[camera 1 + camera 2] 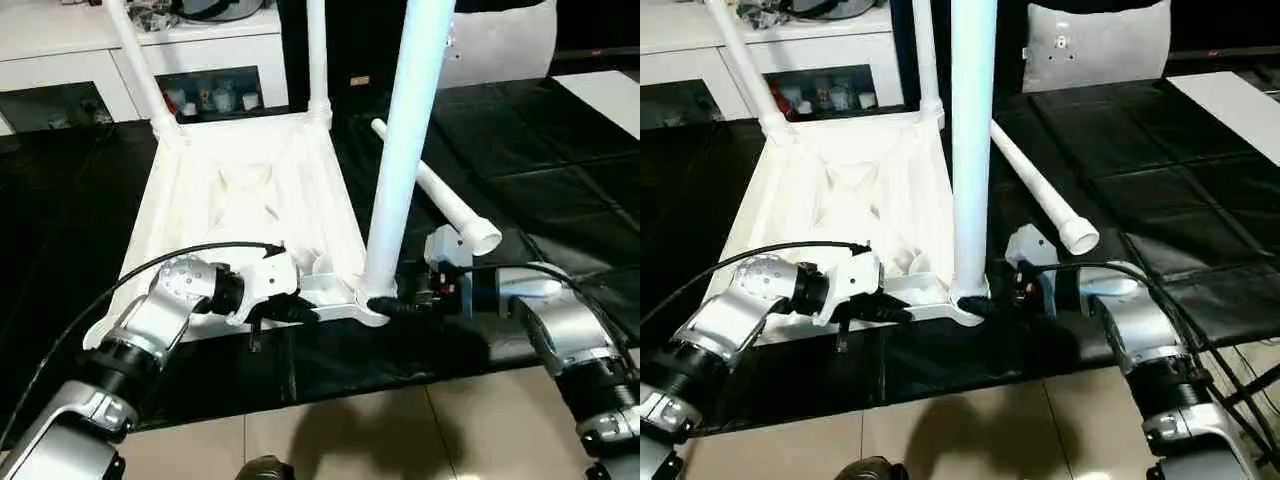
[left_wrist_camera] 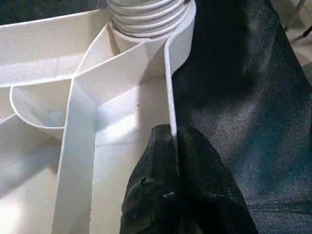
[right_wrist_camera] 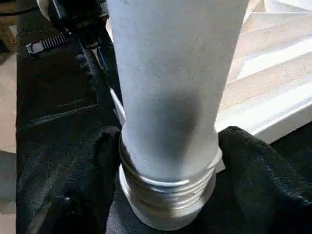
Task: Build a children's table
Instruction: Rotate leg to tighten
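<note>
The white table top (image 1: 250,190) lies upside down on the black cover, ribs facing up. Two legs (image 1: 140,60) (image 1: 318,50) stand in its far corner sockets. A third leg (image 1: 400,170) stands upright in the near right socket, its threaded base (image 3: 165,195) showing. My right gripper (image 1: 378,305) is closed round that base, a finger (image 3: 97,156) pressed on each side. My left gripper (image 2: 173,141) is shut on the thin near rim (image 2: 170,87) of the top, just left of that corner. A fourth leg (image 1: 440,195) lies loose on the cover to the right.
A white cabinet with glass doors (image 1: 60,60) stands behind the work surface. The black cover (image 1: 560,170) stretches right, with a white sheet (image 1: 610,95) at its far right corner. Tiled floor (image 1: 380,430) begins at the near edge.
</note>
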